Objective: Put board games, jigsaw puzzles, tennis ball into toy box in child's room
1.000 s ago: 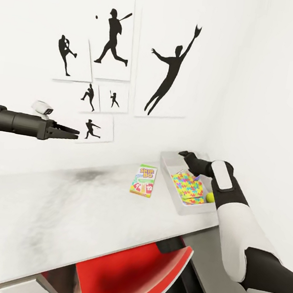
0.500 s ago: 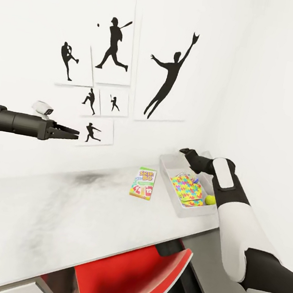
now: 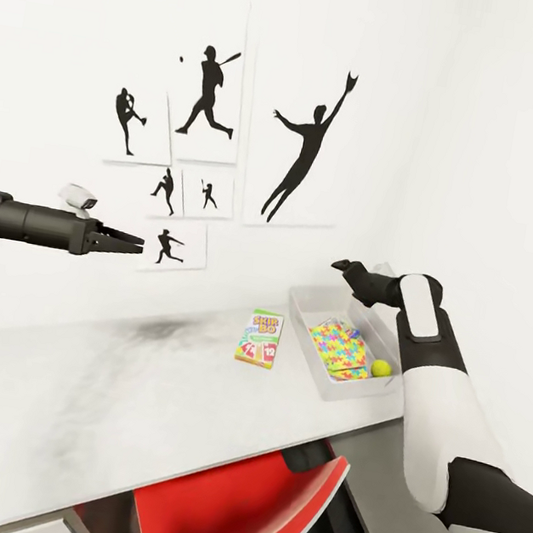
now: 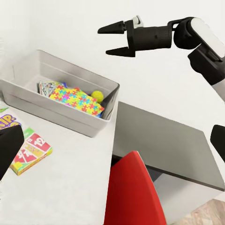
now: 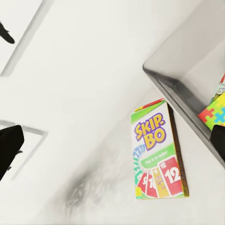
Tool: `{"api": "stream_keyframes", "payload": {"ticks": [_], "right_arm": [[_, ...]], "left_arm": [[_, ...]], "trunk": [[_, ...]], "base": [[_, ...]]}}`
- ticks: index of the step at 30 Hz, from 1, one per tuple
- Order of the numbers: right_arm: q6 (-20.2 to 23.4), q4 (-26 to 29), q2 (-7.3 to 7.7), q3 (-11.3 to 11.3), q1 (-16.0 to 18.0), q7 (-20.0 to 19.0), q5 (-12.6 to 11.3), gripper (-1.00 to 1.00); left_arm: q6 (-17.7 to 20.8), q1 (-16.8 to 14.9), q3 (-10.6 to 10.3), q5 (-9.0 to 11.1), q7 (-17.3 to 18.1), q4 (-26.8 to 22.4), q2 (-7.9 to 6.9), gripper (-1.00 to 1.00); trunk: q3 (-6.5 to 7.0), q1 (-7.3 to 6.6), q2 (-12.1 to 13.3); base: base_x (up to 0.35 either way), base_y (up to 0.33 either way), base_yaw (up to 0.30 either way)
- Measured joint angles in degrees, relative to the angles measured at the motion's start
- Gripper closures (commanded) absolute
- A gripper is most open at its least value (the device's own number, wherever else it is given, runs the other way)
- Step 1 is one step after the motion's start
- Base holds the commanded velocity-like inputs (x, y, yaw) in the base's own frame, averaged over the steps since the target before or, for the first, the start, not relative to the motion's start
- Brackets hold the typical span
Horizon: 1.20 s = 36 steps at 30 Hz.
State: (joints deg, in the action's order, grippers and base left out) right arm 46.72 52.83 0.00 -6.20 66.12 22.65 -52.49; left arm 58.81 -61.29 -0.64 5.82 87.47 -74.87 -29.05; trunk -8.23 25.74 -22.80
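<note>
Left gripper (image 3: 133, 240): fingers apart, empty, raised above pale table (image 3: 111, 380). Skip-Bo board game (image 3: 259, 339) flat on table beside toy box (image 3: 305, 350); box holds jigsaw puzzles (image 3: 339, 349), tennis ball (image 3: 381, 368). Left wrist view adds second board game (image 4: 47, 87) inside, partly under puzzles. Right gripper (image 4: 117, 40): fingers spread, empty, above box.

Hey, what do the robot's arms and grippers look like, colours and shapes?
The right arm has smooth white rounded shells with black joint sections and a dark grey strip near the wrist. The right gripper is black, with two tapered pointed fingers. The left arm ends in a dark grey cylinder carrying a small white-and-grey camera block, and the left gripper has slim black pointed fingers.
</note>
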Motion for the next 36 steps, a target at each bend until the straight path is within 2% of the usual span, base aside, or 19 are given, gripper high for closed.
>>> {"api": "stream_keyframes", "payload": {"ticks": [9,14,15,20,24,28,31,36], "right_arm": [[0.8,0.2,0.15,0.0,0.0,0.1,-0.5,-1.0],[1.7,0.2,0.29,-0.1,0.0,0.1,-1.9,-1.0],[2.6,0.2,0.34,-0.8,0.0,0.1,-3.0,-1.0],[3.0,0.2,0.51,-1.0,0.0,0.2,-3.4,-1.0],[4.6,0.2,0.59,-1.0,0.0,0.2,-3.4,-1.0],[6.4,0.2,0.66,-0.9,-0.1,0.3,-3.4,-1.0],[9.2,0.3,0.54,-0.5,-0.1,0.4,-3.0,-1.0],[11.9,0.4,0.6,-0.6,-0.1,1.7,-3.0,-1.0]], "left_arm": [[0.0,0.0,-0.1,0.0,-1.7,0.1,0.07,-1.0],[0.0,0.0,-0.3,0.0,-1.9,0.2,0.09,-1.0],[0.0,0.0,-0.4,-0.1,-2.0,0.2,0.44,-1.0],[-0.3,0.0,-0.4,-0.1,-2.0,0.6,0.62,-1.0],[-0.5,0.0,-1.0,-0.1,-2.0,0.8,0.95,-1.0],[-0.6,0.0,-2.6,0.0,-2.1,1.0,1.11,-1.0],[-0.6,0.1,-3.0,0.1,-2.1,1.5,1.14,-1.0],[-0.6,0.1,-3.0,0.1,-2.4,5.1,1.18,-1.0]], "trunk": [[0.43,0.0,0.0],[0.45,0.0,0.0],[0.45,0.0,0.0],[0.45,0.0,0.0],[0.45,0.0,0.0],[0.45,0.0,0.0],[0.45,0.0,0.0],[0.45,0.0,0.0]], "base": [[0.0,0.0,0.0],[0.0,0.0,0.0],[0.0,0.0,0.0],[0.0,0.0,0.0],[0.0,0.0,0.0],[0.0,0.0,0.0],[0.0,0.0,0.0],[0.0,0.0,0.0]]}}
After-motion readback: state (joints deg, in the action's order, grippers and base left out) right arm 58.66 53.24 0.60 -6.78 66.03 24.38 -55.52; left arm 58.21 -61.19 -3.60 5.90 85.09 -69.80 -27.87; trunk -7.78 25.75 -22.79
